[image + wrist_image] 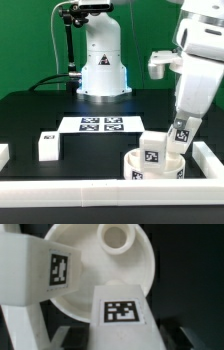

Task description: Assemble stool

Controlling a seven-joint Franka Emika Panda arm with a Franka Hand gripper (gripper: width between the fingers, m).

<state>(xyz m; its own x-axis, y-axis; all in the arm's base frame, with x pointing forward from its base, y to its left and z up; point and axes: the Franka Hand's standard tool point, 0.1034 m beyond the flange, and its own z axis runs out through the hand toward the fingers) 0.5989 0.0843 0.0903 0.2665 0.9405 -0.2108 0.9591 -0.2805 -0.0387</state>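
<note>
Stool leg (pixel 122 308) is clamped in the end effector (pixel 181 124), held at the round seat (pixel 135 168) near the counter's (pixel 40 110) front edge, on the exterior view's right; a second leg (pixel 151 151) is seen on the seat beside it.

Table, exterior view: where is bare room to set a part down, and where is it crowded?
Free: the dark patch between the loose leg, the marker board and the seat, down to the near rail. Crowded: at the seat, where the gripper clamps the held leg.
</note>
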